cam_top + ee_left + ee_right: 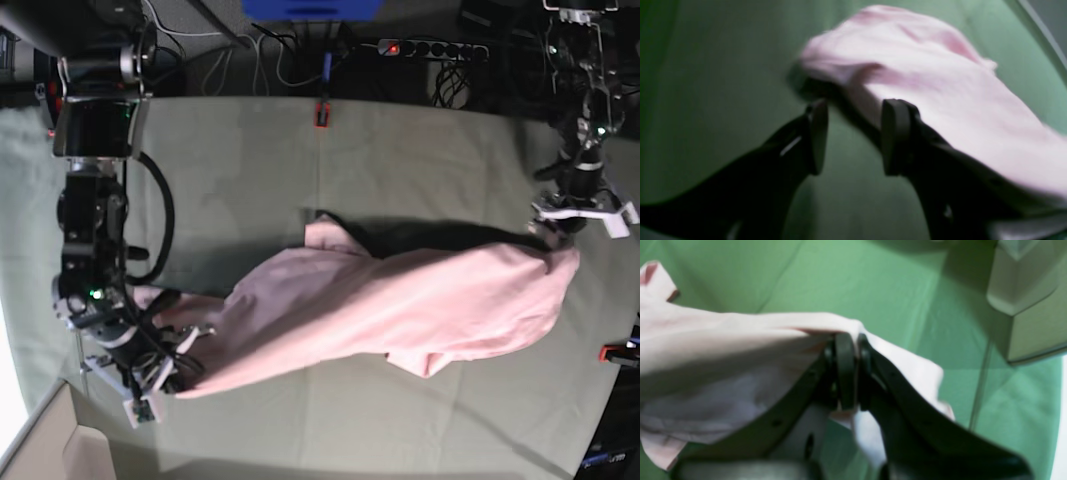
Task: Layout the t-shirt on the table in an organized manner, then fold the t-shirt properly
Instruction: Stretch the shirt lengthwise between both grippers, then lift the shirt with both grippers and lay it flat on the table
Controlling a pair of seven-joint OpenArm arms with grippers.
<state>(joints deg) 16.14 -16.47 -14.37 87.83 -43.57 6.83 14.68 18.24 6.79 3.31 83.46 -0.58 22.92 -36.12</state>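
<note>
a power strip (432, 47) with a lit red switch lies on the dark floor, a blue box (312, 8) beside it, tangled cables (290, 55) between them.

From my base cam the t-shirt (400, 305) stretches across the middle of the table (240, 160), spanning btwn both arms. My right gripper (165, 375) is at the view's lower left, at the shirt's near-left end; right wrist cam shows its jaws closed w/ the fabric edge (826, 327) pinched btwn them, the rest draping off to that view's left. My left gripper (560, 225) is at the view's right, at the shirt's other end. Left wrist cam: left gripper's jaws are apart, shirt (940, 100) lying beyond & to the right of the right-hand finger (895, 136), table cloth in the gap. A red clamp (321, 114) sits on the far table edge, another (615, 352) at the right edge. A power strip (432, 48) lies behind the table.
</note>
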